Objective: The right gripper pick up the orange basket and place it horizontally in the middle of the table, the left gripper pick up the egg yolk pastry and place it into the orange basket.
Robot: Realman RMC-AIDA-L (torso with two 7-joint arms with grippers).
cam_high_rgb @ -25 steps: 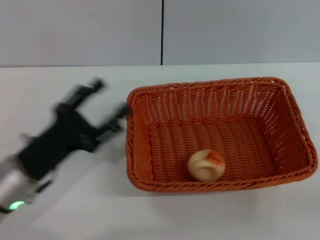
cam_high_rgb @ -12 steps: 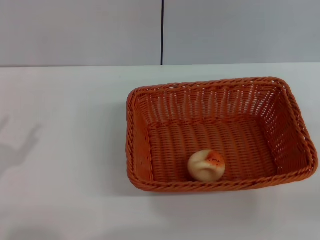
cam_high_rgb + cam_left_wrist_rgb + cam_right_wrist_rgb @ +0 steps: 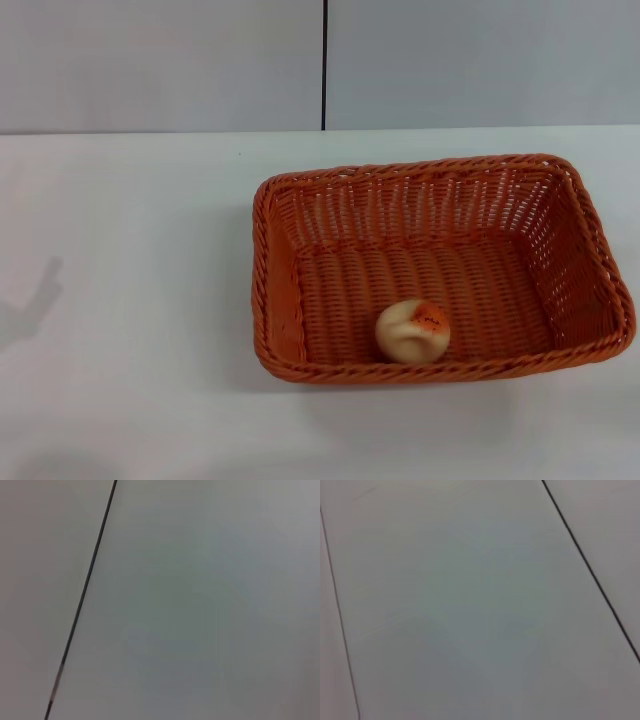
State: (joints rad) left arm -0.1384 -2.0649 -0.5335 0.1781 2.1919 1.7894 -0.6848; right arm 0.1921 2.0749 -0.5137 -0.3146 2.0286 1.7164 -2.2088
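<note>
The orange basket (image 3: pixel 300 300) lies lengthwise across the white table (image 3: pixel 130 300), a little right of centre in the head view. Inside it, near the front wall, rests the egg yolk pastry (image 3: pixel 412 331), a pale cream dome with an orange-red spot. Neither gripper shows in any view. Only a faint shadow of the left arm falls on the table at the far left edge. Both wrist views show nothing but plain grey wall panels with a thin dark seam.
A grey wall with a vertical dark seam (image 3: pixel 324 65) stands behind the table's far edge. White tabletop stretches to the left of the basket and in front of it.
The left gripper, open beside the basket's left end a second ago, has pulled away out of the head view. Its shadow at the left edge has shrunk. Basket and pastry have not moved.
</note>
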